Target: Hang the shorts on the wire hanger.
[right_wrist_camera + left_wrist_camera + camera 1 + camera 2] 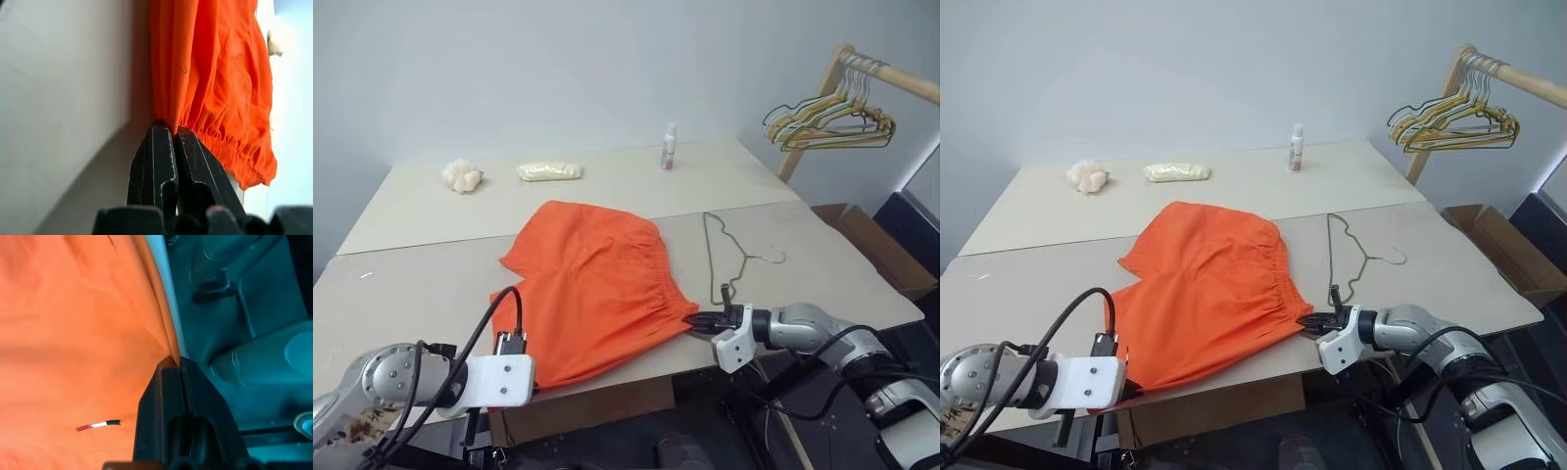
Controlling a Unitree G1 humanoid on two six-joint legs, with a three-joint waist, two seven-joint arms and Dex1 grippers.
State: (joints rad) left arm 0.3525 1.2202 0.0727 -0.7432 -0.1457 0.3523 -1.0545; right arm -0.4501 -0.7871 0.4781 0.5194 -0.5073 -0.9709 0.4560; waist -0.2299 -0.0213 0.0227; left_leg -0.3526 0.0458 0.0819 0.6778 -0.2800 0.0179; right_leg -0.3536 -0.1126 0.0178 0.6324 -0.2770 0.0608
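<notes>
The orange shorts (597,294) lie spread on the table (411,284), with the gathered waistband toward the right. My right gripper (697,321) is shut on the waistband's near corner, and the right wrist view shows the black fingers (156,161) pinching the fabric. At the table's front edge my left gripper (174,364) is shut on the hem of the shorts (73,333). The wire hanger (744,255) lies flat on the table just right of the shorts, its hook pointing right, and neither gripper touches it.
At the back of the table stand a small spray bottle (669,147), a pale yellow packet (549,171) and a white lump (462,176). A wooden rack (891,78) with bunched hangers (827,122) stands at the far right. A cardboard box (876,245) sits beyond the table's right edge.
</notes>
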